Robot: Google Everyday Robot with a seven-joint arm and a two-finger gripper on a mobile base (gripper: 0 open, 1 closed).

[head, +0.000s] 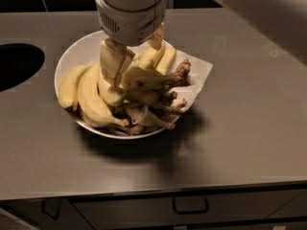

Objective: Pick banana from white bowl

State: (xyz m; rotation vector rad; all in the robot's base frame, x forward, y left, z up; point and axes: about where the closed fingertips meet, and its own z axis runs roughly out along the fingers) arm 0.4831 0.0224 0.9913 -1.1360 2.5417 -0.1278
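The white bowl sits on the grey counter and holds several yellow bananas. The banana with the thick dark-brown stem clump lies across the top of the pile, stem pointing right. My gripper hangs down at a tilt from its white housing over the middle of the bowl. It is open: the left finger is down among the bananas and the right one sits by the upper bananas, with fruit between them. Nothing is lifted.
A crumpled white paper sheet sticks out from under the bananas at the bowl's right side. A dark round hole is cut in the counter at the left. The counter's front edge and drawer handles run below.
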